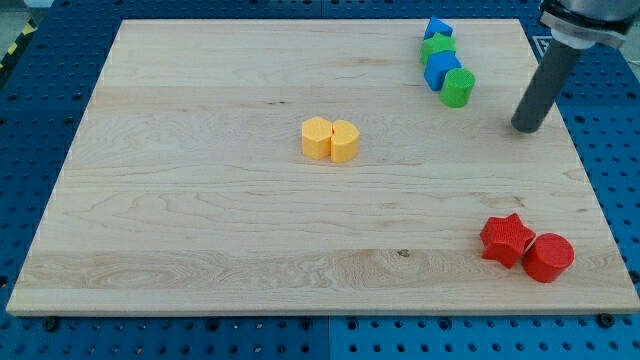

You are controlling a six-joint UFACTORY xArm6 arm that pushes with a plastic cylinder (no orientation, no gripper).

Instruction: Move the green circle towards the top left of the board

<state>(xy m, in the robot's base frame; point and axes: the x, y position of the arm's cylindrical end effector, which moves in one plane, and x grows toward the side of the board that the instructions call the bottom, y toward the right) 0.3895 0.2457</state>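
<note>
The green circle [457, 88] sits near the board's top right, at the lower end of a short row with a blue block [441, 68], a green block [437, 46] and a blue block [437, 28] above it. My tip [526, 128] rests on the board to the right of and slightly below the green circle, apart from it.
Two yellow blocks [330, 140] touch each other near the board's middle. A red star [506, 239] and a red cylinder [548, 257] sit together at the bottom right. The wooden board [200, 200] is ringed by a blue perforated table.
</note>
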